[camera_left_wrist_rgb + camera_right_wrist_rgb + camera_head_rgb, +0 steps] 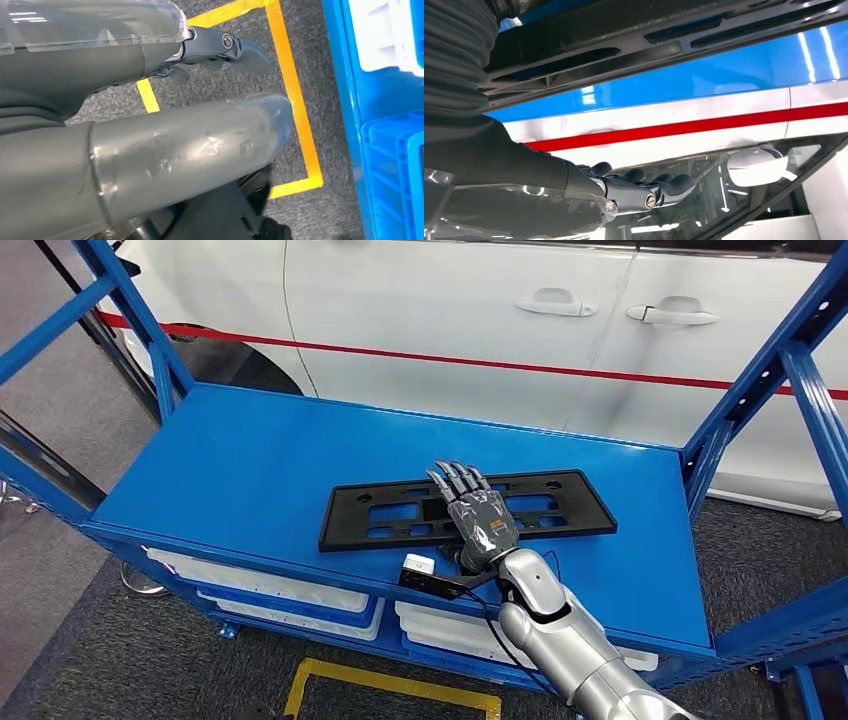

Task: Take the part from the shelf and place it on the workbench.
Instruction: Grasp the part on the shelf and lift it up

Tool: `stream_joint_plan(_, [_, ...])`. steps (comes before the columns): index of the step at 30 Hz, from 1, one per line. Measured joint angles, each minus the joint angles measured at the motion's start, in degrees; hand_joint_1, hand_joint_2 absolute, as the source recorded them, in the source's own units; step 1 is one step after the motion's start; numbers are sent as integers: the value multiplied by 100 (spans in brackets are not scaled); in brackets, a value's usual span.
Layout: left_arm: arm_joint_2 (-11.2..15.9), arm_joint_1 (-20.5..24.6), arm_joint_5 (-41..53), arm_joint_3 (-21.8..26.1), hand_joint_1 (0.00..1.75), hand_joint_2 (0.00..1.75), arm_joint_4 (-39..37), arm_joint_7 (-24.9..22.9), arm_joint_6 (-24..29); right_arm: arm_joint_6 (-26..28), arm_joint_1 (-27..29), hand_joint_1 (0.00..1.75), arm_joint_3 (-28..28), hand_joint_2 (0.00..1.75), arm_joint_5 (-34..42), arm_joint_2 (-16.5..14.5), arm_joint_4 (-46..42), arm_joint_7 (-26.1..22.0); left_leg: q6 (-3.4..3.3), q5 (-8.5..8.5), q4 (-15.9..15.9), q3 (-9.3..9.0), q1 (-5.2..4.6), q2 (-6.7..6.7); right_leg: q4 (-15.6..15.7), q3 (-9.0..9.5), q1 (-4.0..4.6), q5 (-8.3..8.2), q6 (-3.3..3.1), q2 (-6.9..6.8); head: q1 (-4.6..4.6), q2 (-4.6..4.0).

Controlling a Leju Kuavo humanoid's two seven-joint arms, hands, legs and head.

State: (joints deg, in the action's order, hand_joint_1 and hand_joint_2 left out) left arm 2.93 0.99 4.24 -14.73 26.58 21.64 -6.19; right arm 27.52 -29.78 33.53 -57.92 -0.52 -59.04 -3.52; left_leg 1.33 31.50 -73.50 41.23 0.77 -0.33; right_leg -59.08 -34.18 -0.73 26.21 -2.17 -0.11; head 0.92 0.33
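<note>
So far the task looks barely begun, judging by how things lie. Biggest in the head view is the white car [560, 330] with its red stripe, parked behind a blue shelf [230, 470]. On the shelf's flat top lies the part [400, 515], a long black plate with slots cut through it, resting flat and a little skewed, nearer the robot's edge than the car's. It has not been lifted, and no workbench appears, so the grasp, the lift, the carry and the setting down all seem left to do.

Below the top deck sit white trays [300, 595] on a lower level, and on the floor is a yellow taped outline [390, 685].

The right hand [478, 515] reaches over the middle of the part, palm down, fingers [458, 478] stretched forward and held fairly straight and close together. From above they look to rest on or just over the black plate; the right wrist view shows the fingers [649, 187] extended with nothing between them, so I judge the hand released, not yet grasping. Whether it presses the part I cannot tell.

The left hand [165, 115] hangs over the grey floor beside blue crates [395, 165], thumb and fingers apart, holding nothing.
</note>
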Motion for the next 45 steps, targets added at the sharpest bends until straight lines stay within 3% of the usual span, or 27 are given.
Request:
stream_joint_plan(1, [0,-3,0,1,0,0,1,0,4,0,4,0,0,175,0,0,0,0,-8,-199,234,-81,1,0,0,24,0,16,6,3,1,0])
stream_joint_plan(3, [0,-1,0,3,0,0,4,-1,10,0,3,0,-1,175,0,0,0,0,-51,-616,1003,-418,-11,3,-1,80,7,57,34,6,-1,0])
stream_joint_plan(5, [0,6,0,7,0,0,15,-2,15,1,-1,0,-3,175,0,0,0,0,-113,-754,1480,-635,-42,-1,-5,94,20,79,79,7,-2,0])
stream_joint_plan(7, [0,4,0,9,0,0,28,-2,18,4,-2,0,-8,175,0,0,-1,0,-176,-726,1545,-660,-64,-7,10,92,22,78,139,6,-1,0])
stream_joint_plan(10, [0,-6,0,10,0,0,38,-2,20,8,-3,0,-19,175,0,-2,-6,0,-260,-759,1626,-713,-19,3,19,117,8,112,215,9,0,0])
stream_joint_plan(17, [-1,-2,0,10,0,0,45,-1,20,9,-2,0,-28,175,0,0,-7,0,-284,-772,1655,-733,-15,4,-61,94,3,165,226,11,-3,0])
stream_joint_plan(19, [-1,9,0,10,0,0,50,0,20,11,-5,0,-40,175,0,0,-9,0,-322,-775,1665,-737,-18,4,-535,-140,3,409,230,14,-4,0])
stream_joint_plan(20, [-1,13,0,10,0,0,52,0,21,13,2,0,-47,175,0,1,-9,0,-341,-773,1665,-736,-21,5,-940,-354,1,583,236,13,-4,0])
stream_joint_plan(21, [0,13,0,10,0,0,53,0,21,13,14,0,-58,175,0,1,-7,0,-351,-762,1651,-739,-25,2,-1142,-486,-3,585,239,13,-4,0])
stream_joint_plan(22, [-1,9,0,10,0,0,55,-1,21,13,22,1,-69,175,0,1,-4,0,-319,-734,1615,-731,-36,-4,-973,-443,5,448,218,15,-3,0])
stream_joint_plan(23, [-1,6,0,10,0,0,57,-1,21,13,26,29,-79,175,0,1,-2,0,-276,-711,1582,-724,-43,-9,-699,-347,19,268,189,19,-3,0])
stream_joint_plan(24, [-2,4,0,10,0,0,60,-2,21,13,22,69,-87,175,0,1,0,1,-223,-692,1554,-720,-47,-15,-291,-177,32,45,148,23,-2,0])
stream_joint_plan(25, [-2,5,0,11,0,0,62,-2,21,13,15,112,-90,175,0,-1,-1,1,-166,-670,1528,-706,-48,-15,-51,-68,33,-29,98,25,-2,0])
stream_joint_plan(26, [-2,6,0,11,0,0,64,-2,21,13,13,154,-91,175,1,-3,-1,1,-133,-630,1485,-690,-40,-12,-33,-60,24,-43,68,23,-2,0])
stream_joint_plan(27, [-2,9,0,12,0,0,69,-1,23,13,10,169,-92,175,1,-6,-2,1,-101,-529,1343,-631,-32,-8,-15,-53,9,-56,40,19,-1,0])
stream_joint_plan(30, [-1,8,0,13,0,0,81,0,31,11,18,173,-92,175,12,-13,-1,0,-24,-10,355,-190,-8,-2,0,-51,0,-65,5,2,0,0])
stream_joint_plan(31, [0,2,1,13,0,0,81,-1,35,10,26,173,-92,175,16,-13,-1,0,-10,81,63,-52,-5,-2,-1,-54,3,-65,4,-2,-1,0])
stream_joint_plan(32, [0,-5,2,13,0,0,82,-1,39,9,32,173,-92,175,20,-13,0,0,-5,60,-41,2,-4,-2,-3,-55,4,-64,5,-3,-1,0])
stream_joint_plan(33, [0,-9,4,14,0,0,85,-2,45,9,37,174,-92,175,25,-13,0,0,-9,-63,67,-47,-4,-2,-5,-54,4,-63,6,-2,-1,0])
stream_joint_plan(35, [1,-6,11,17,0,0,98,-2,56,9,38,175,-93,175,33,-14,-1,-1,-44,-456,809,-398,-6,0,-7,-43,3,-58,16,0,-1,0])
stream_joint_plan(37, [3,7,15,25,0,0,116,-2,62,9,33,175,-101,175,36,-14,-1,-4,-105,-647,1424,-695,-35,-1,-13,-49,19,-55,55,4,-1,0])
stream_joint_plan(40, [12,11,18,42,0,0,134,-4,62,11,28,175,-114,175,38,-14,-3,-13,-208,-659,1567,-752,-62,-7,-5,-64,24,-64,152,8,-2,0])
stream_joint_plan(42, [17,19,27,49,0,0,145,-3,62,15,15,175,-132,175,45,-14,-9,-16,-287,-694,1624,-782,-42,-1,-136,-110,17,35,206,11,-4,0])
stream_joint_plan(45, [17,37,37,52,0,0,157,-3,62,19,-11,175,-155,175,50,-10,-14,-21,-367,-706,1652,-799,-38,12,-1070,-547,5,531,238,14,-4,0])
